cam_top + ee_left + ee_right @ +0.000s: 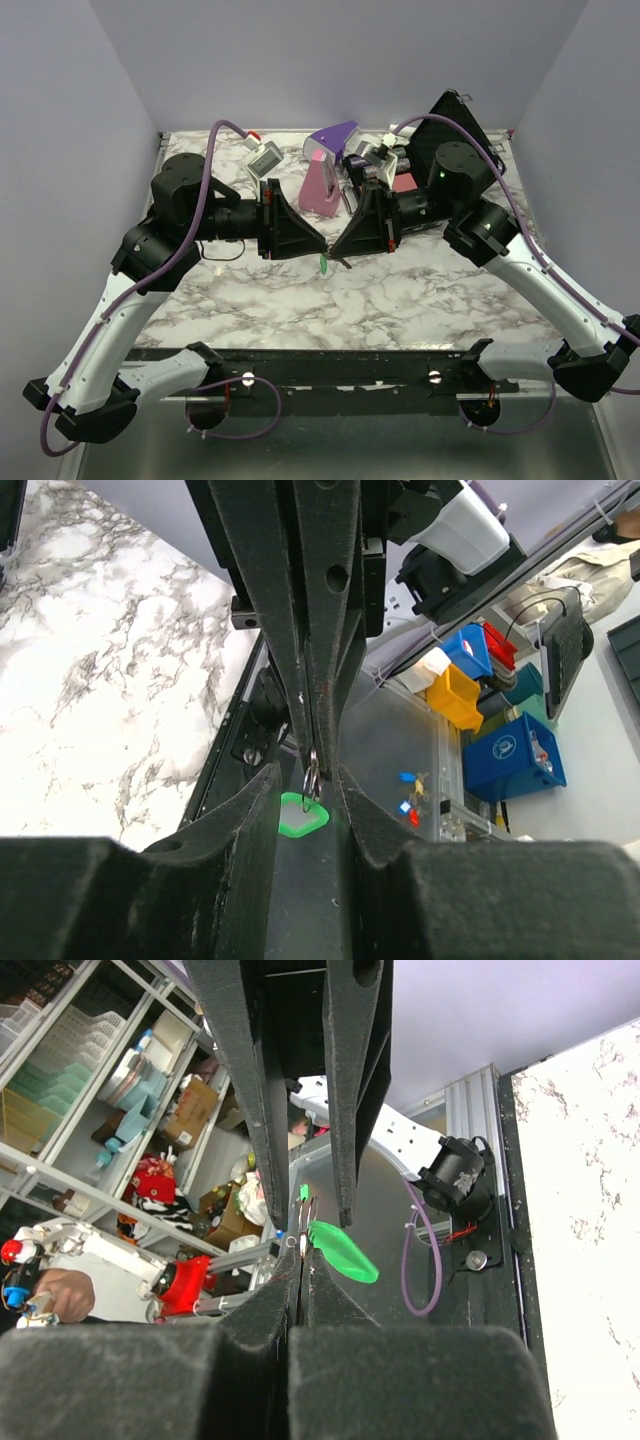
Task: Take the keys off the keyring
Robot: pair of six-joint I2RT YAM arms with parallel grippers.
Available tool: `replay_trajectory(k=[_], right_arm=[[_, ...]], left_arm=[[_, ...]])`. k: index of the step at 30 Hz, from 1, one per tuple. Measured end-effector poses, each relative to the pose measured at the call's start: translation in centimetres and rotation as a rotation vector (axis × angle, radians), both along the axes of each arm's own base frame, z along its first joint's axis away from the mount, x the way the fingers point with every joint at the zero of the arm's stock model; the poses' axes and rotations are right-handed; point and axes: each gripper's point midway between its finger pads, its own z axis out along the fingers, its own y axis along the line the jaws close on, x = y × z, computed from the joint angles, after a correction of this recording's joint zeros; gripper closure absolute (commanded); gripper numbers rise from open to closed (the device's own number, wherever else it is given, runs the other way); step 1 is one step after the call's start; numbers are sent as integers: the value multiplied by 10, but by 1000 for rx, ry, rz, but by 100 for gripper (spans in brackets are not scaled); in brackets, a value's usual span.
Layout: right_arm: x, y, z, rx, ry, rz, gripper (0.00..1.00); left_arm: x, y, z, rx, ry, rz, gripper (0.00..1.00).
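Up close on the right wrist camera, my right hand point(303, 1260) has both fingers pressed flat together, pinching the thin grey keyring point(312, 777) at their very tips. Off that ring dangles the green key point(341, 1252), just beside the tips.

Over to the left wrist: my left hand point(308, 772) is set narrow, one finger either side of the ring with a gap showing. I cannot tell whether either finger touches metal. The green head hangs just below, in that same gap.

From above, the two hands meet tip to tip over the middle of the marble table point(420, 300), with the key hanging between them. Only this one key is clear to me; anything else on the ring is too small to make out. Behind the hands, a purple-and-pink wedge point(326, 178) stands on the table.
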Motion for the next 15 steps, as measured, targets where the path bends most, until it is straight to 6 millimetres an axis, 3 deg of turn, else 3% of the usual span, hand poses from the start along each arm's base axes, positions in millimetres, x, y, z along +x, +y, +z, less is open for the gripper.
replay_trajectory(k=[15], right_arm=[[2,1,1,4,-13,-10,99]], left_arm=[[0,1,-8,27,22,2,78]])
